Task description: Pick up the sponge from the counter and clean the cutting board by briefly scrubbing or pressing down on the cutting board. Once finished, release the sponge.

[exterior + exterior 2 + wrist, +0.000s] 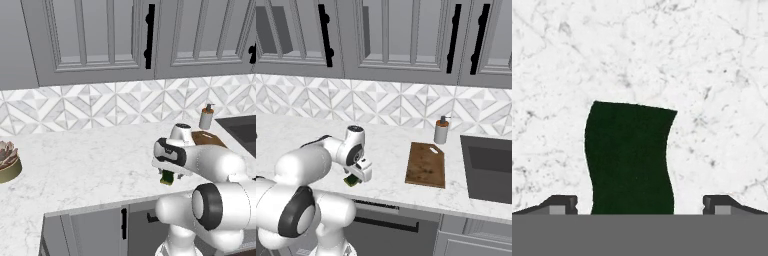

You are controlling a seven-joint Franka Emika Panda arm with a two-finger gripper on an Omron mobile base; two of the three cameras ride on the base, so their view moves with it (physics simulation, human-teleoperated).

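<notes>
counter (712, 75): marble | sponge (629, 157): flat, long axis crosswise to finger line | fingers (562, 204): spread wide, astride it

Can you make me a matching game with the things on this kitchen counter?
Things:
1. sponge
2. cutting board
3. soap bottle
4. pincer

Clues:
A. standing by the tiled wall, next to the sink
B. open wide, just above the counter
C. dark green on top, lying between two dark fingertips
D. flat brown wood, lying beside the sink

Pairs: 1-C, 2-D, 3-A, 4-B
</notes>
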